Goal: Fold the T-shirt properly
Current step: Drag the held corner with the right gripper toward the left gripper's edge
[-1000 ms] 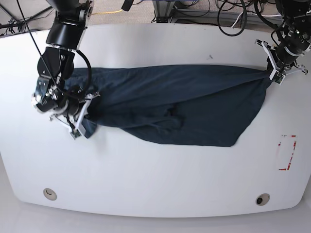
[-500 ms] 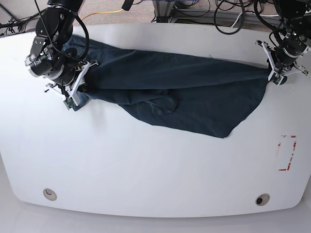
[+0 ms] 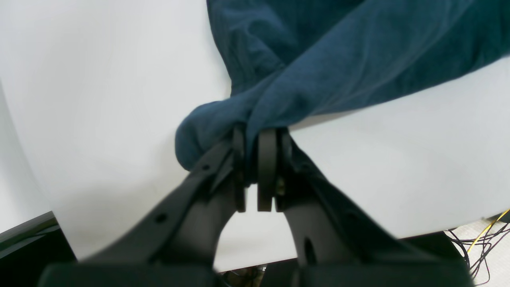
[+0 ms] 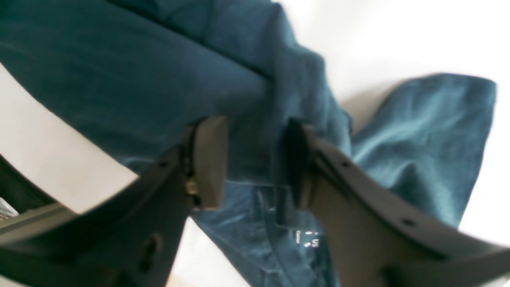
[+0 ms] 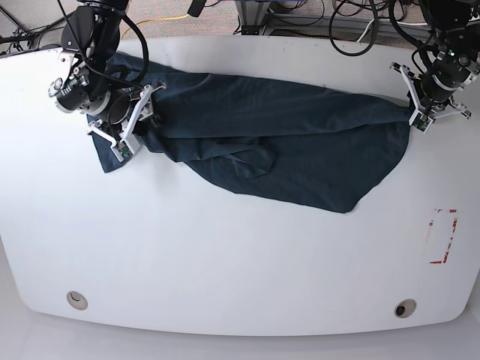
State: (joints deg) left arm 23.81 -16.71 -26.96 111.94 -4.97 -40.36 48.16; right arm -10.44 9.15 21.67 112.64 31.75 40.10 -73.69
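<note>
- Your T-shirt (image 5: 285, 154) lies stretched across the far half of the white table (image 5: 240, 262), running from one gripper to the other, with a loose flap sagging toward the table's middle.
- Your left gripper (image 3: 255, 167) is clamped on a bunched corner of the cloth; the wrist view shows its pads (image 3: 266, 167) pressed nearly together with fabric squeezed between them. In the base view it sits near the table's far right edge (image 5: 420, 114).
- Your right gripper (image 4: 253, 159) has its pads (image 4: 209, 159) set apart, with the shirt visible through the gap; it is opening to let go of the cloth. In the base view it is at the far left (image 5: 129, 139).
- The tabletop is glossy white with rounded corners; you can see two round holes (image 5: 76, 300) near its front edge.
- A red-and-white marker (image 5: 444, 236) is stuck on the table at the right.
- Beyond the far edge, black cables (image 5: 360, 22) and a yellow cord (image 5: 161, 20) lie on the floor.
</note>
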